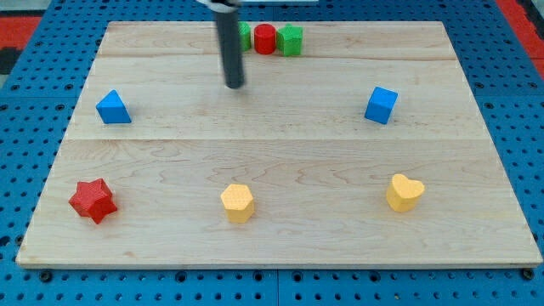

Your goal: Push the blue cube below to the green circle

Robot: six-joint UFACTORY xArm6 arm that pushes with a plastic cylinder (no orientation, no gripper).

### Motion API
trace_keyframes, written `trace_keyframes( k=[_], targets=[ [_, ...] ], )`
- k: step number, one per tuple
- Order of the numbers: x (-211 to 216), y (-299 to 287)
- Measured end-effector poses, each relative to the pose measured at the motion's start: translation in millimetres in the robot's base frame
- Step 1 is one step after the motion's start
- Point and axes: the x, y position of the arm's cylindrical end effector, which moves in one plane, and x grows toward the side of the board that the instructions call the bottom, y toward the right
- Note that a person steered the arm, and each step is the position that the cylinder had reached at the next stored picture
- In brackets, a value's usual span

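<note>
The blue cube [381,104] sits on the wooden board [280,161] at the view's right, in the upper half. A green block [243,35], partly hidden behind the rod, stands at the view's top centre; its shape cannot be made out. My tip [235,85] is below that green block and far to the left of the blue cube, touching no block.
A red cylinder [266,38] and a green star-like block [291,39] stand next to the hidden green block. A blue triangle [113,108] is at the left, a red star [93,200] at the lower left, a yellow hexagon [237,202] at the bottom centre, a yellow heart [405,192] at the lower right.
</note>
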Motion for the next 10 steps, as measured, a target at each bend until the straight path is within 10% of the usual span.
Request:
trace_keyframes(
  k=[4,10],
  targets=[
    [93,219],
    [3,171]
  ],
)
